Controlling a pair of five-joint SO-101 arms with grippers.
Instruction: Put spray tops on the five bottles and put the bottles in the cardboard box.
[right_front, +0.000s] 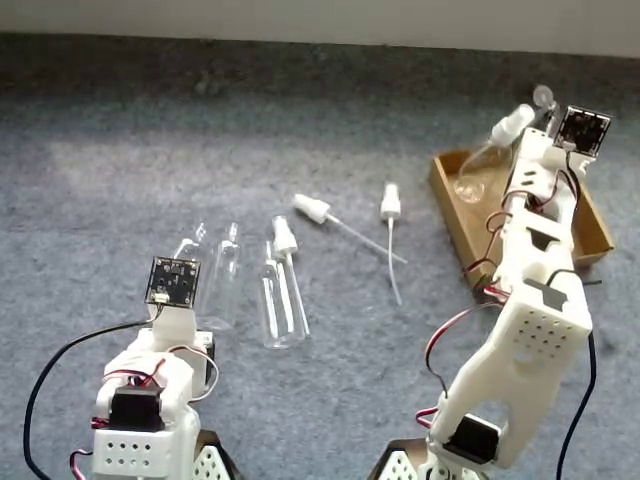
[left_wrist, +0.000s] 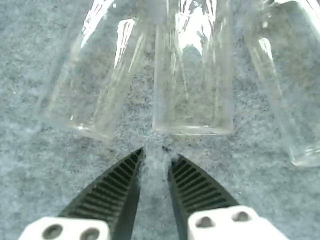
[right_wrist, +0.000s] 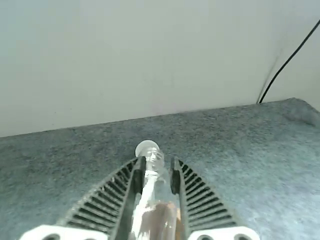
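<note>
Roughly midway through packing. Clamped in the right jaws, above the cardboard box (right_front: 442, 190): held bottle (right_wrist: 150, 200), top fitted. Leaning inside the box, apparently already delivered: boxed bottle (right_front: 480, 165), also topped. Left on the counter (right_front: 120, 150): three bare bottles (right_front: 228, 270) (right_front: 190, 243); three loose spray tops (right_front: 312, 208) (right_front: 390, 207). Left jaws slightly apart, empty, just short of the bare bottles' bases.
</note>
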